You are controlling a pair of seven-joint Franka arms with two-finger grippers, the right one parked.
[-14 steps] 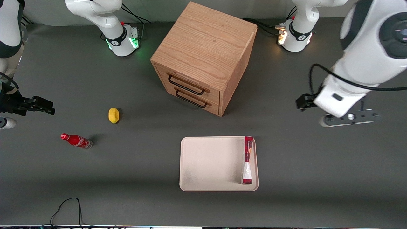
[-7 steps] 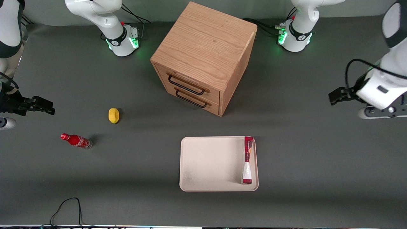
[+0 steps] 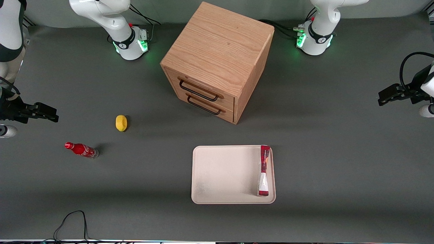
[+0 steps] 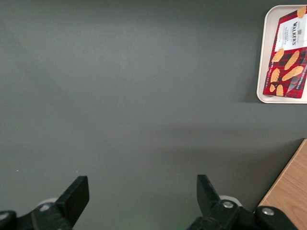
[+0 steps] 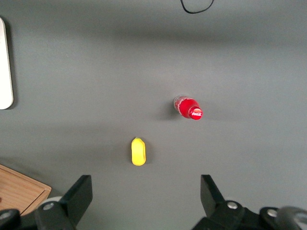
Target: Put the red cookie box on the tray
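Red cookie box (image 3: 263, 170), the long, thin tartan-printed carton with red ends, already lies on the large cream-white rectangular tray (image 3: 223, 174). It sits on its narrow edge along the tray's rim toward the working arm's end of the table, its length running from the edge nearest the front camera up toward the wooden two-drawer cabinet (image 3: 217, 61). In the left wrist view you can see its printed face with pictured biscuits (image 4: 289, 62) leaning just inside the rim (image 4: 261, 57).

You should judge it a light, stiff cardboard carton: rigid along its length, but its broad faces will dent under a hard squeeze, and the biscuits inside are likely brittle. The printed card looks smooth, so it may slip in a weak hold. If you need to take hold of it, close across the thin dimension near the middle of its length, so it hangs level and does not swing.

Your left gripper (image 4: 139, 201) hangs over bare grey table, well apart from the tray, out at the working arm's end; its fingers (image 4: 76, 194) stand wide apart and hold nothing. The task looks done, though the box's edgewise lean might tip flat if the tray is bumped.
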